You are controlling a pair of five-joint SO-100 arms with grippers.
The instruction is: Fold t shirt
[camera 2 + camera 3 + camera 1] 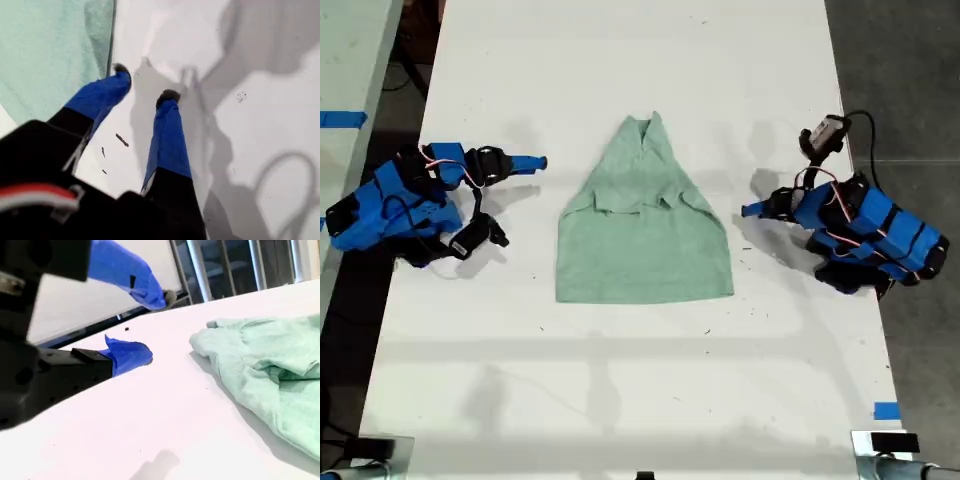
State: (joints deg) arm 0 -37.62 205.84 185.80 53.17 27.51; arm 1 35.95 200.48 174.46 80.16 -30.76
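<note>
With jaws apart and holding nothing, my first gripper [145, 82] and my second gripper [150, 325] rest on the table [620, 400] beside the half-folded t shirt [645, 235].

The first claw [145, 82] hung open and empty over the white counter [260, 125], the t shirt [50, 55] lying just beside one blue finger [100, 95].

Plain pale mint-green t shirt [645, 235] on white table [620, 400]; blue-and-black arms [395, 205].
</note>
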